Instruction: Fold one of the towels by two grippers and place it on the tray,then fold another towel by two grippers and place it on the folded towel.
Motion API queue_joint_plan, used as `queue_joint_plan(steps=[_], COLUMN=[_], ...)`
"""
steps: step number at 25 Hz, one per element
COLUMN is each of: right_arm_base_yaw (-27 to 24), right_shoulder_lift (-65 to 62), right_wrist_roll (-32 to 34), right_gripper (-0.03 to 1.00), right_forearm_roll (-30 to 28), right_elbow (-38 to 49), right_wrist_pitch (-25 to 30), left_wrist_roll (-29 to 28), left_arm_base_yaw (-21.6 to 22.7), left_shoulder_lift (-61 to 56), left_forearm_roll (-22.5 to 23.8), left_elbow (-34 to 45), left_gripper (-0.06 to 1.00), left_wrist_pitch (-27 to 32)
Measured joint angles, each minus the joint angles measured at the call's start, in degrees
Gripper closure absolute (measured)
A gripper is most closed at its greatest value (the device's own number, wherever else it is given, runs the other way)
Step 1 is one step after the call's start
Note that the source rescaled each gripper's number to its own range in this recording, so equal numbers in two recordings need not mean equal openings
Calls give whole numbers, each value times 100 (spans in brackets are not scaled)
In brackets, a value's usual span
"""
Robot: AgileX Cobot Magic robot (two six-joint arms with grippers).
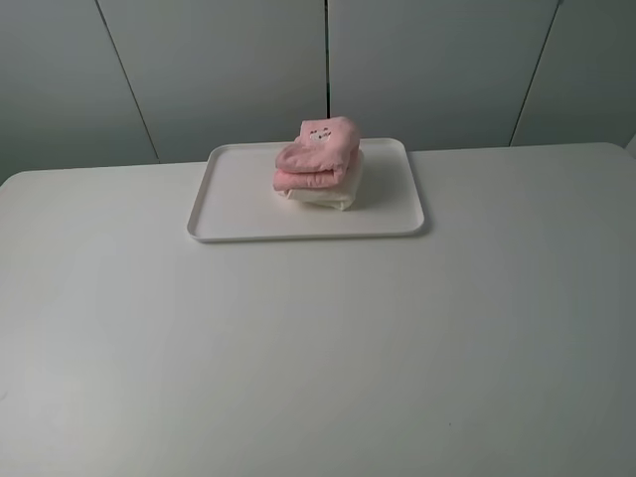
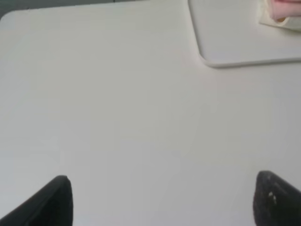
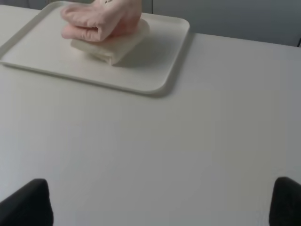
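The white tray (image 1: pixel 238 199) lies at the back middle of the table. On its right half rests the folded cream towel (image 1: pixel 328 197), and the folded pink towel (image 1: pixel 318 154) is stacked on top with its small dark mark facing up. The right wrist view shows the same stack, pink towel (image 3: pixel 103 19) over cream towel (image 3: pixel 113 47), on the tray (image 3: pixel 155 70). Neither arm appears in the exterior high view. My left gripper (image 2: pixel 162 200) is open over bare table, its fingertips (image 2: pixel 51 202) wide apart. My right gripper (image 3: pixel 160 202) is open too, well short of the tray.
The white table (image 1: pixel 318 348) spreads out in front of the tray, with grey wall panels (image 1: pixel 219 70) behind it. In the left wrist view a tray corner (image 2: pixel 211 61) and a bit of the towels (image 2: pixel 282 12) show at the frame's edge.
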Motion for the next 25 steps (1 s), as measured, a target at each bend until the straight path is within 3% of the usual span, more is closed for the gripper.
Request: queue_joint_plan(steps=[5,16,21,25], right_arm_base_yaw=[0,-57,-1059,-1725], right_shoulder_lift=[-12,-12,-12,-12], right_wrist_roll=[41,62,62,62], right_gripper=[-3,-3,-3,-3], right_forearm_roll=[53,130,130,130], right_elbow=[0,0,0,0], right_wrist_pitch=[-14,-14,-14,-14], left_wrist_roll=[18,18,18,18], left_arm_base_yaw=[0,0,55,376], left_shoulder_lift=[-4,-4,-4,-4], left_forearm_roll=[-11,-35,-35,-35], left_elbow=[135,148,148,148], left_gripper=[-5,-5,-5,-5], left_wrist_pitch=[-285,-307,-307,-307])
